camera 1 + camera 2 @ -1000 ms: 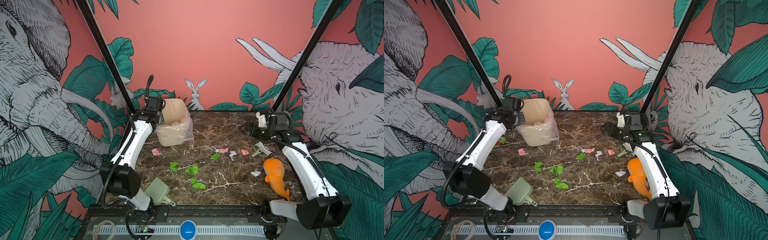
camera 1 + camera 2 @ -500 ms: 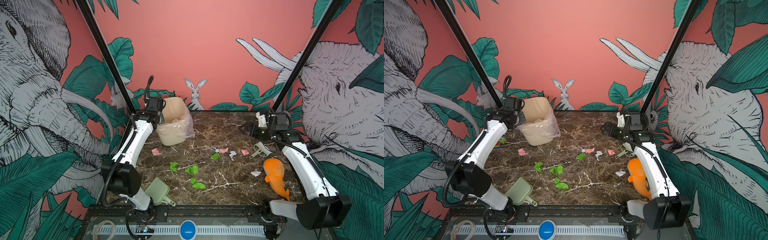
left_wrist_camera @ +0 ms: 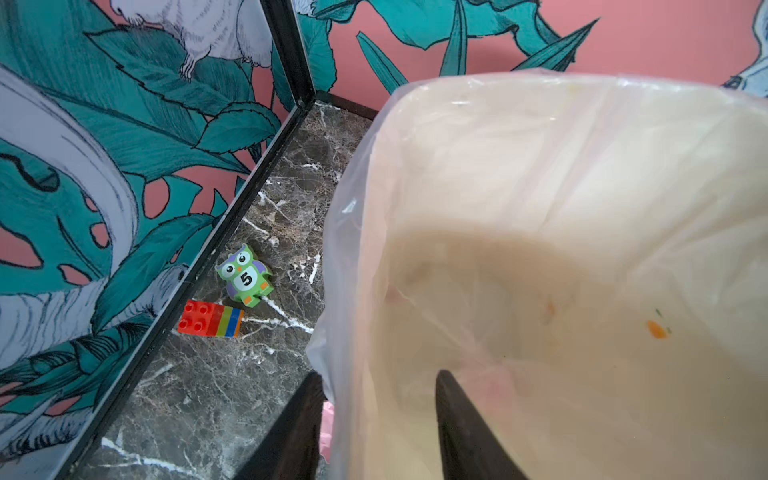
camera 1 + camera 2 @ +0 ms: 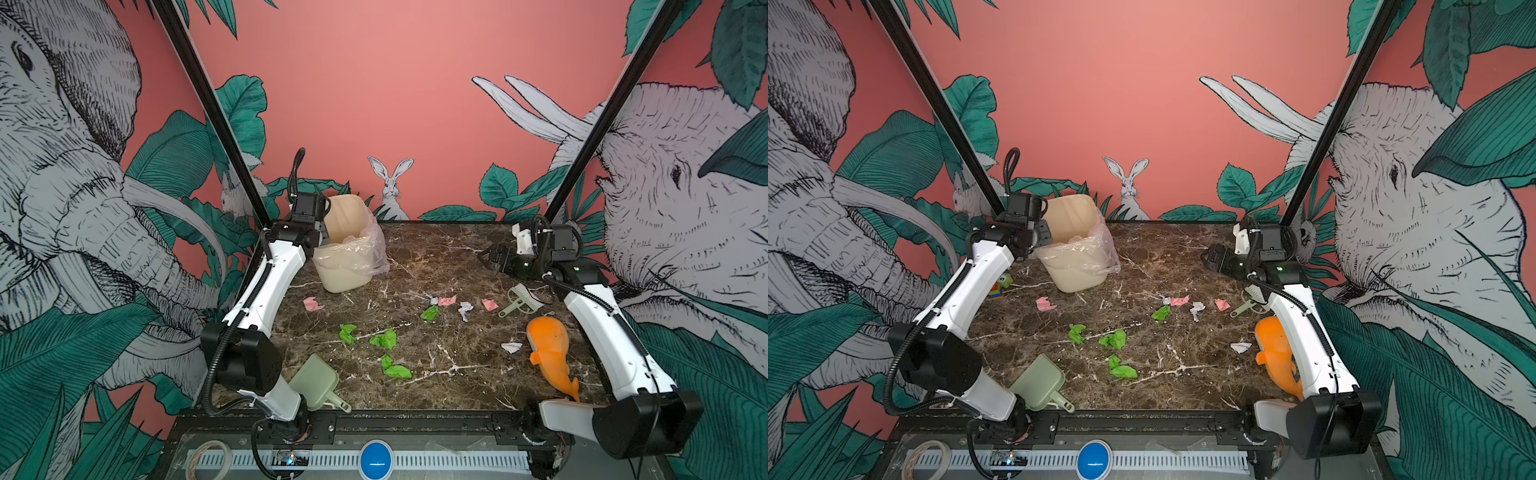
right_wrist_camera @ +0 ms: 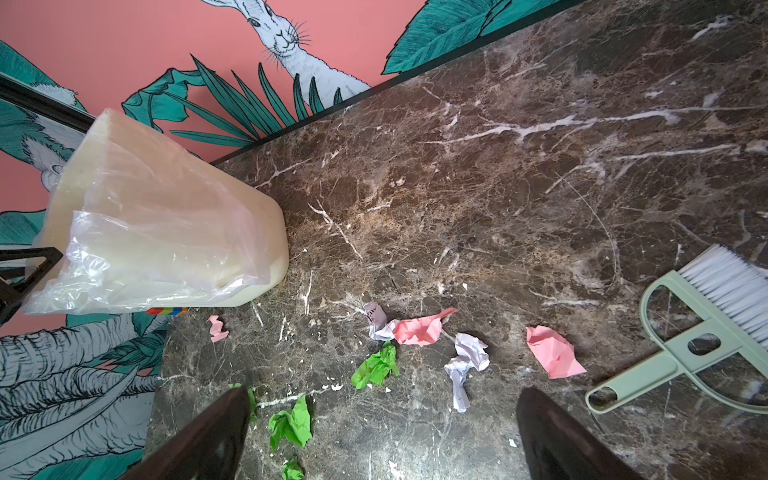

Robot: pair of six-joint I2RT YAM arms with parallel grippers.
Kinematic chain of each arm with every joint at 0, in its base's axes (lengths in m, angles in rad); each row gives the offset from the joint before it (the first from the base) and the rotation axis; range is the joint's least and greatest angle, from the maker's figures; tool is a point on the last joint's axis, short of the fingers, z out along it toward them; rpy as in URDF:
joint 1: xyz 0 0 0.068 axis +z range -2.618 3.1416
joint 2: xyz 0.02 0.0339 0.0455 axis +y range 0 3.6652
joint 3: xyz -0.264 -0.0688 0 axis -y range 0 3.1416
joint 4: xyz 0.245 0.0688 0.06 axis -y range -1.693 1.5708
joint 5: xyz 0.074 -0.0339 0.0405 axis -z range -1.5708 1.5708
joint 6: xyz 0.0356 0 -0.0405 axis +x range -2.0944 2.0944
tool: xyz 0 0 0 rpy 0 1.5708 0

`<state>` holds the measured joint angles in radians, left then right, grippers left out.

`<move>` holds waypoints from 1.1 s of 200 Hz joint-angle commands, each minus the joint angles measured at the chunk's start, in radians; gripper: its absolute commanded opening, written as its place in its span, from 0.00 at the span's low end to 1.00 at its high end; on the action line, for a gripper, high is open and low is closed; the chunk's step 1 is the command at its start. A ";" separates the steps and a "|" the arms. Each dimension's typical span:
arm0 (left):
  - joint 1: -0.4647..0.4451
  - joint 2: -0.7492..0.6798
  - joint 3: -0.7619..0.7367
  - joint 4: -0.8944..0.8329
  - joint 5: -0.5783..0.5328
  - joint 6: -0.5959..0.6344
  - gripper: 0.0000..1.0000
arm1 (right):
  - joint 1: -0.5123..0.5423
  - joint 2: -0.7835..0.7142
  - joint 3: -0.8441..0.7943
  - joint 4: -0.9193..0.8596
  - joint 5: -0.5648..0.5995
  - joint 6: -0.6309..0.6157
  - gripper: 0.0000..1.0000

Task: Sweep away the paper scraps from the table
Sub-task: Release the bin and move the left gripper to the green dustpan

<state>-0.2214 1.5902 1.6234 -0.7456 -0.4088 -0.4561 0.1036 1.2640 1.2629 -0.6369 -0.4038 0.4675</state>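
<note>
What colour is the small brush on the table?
The brush is pale green with white bristles, clearest in the right wrist view.

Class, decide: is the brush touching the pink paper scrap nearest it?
Apart. The right wrist view shows bare table between the brush and the pink paper scrap.

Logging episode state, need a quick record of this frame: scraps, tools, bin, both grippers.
paper scraps: green, pink and white bits scattered mid table
brush: flat on the table, right side, not held
dustpan: front left, not held
bin: plastic-lined, far left
left gripper: open, astride the bin rim
right gripper: open, empty
</note>
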 commanded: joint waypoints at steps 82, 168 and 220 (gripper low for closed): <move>-0.010 -0.250 -0.131 0.021 -0.005 0.140 0.93 | 0.076 0.013 0.035 -0.107 0.178 -0.127 0.99; -0.161 -0.495 -0.312 -0.147 -0.141 0.157 0.99 | 0.101 -0.013 -0.063 -0.157 0.229 -0.165 0.99; -0.282 -0.654 -0.456 -0.339 -0.142 -0.023 0.99 | 0.096 -0.030 -0.123 -0.164 0.287 -0.145 0.99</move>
<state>-0.4603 0.9989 1.2205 -0.9451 -0.5224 -0.3668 0.2012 1.2640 1.1568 -0.7940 -0.1635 0.3138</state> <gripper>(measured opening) 0.995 0.992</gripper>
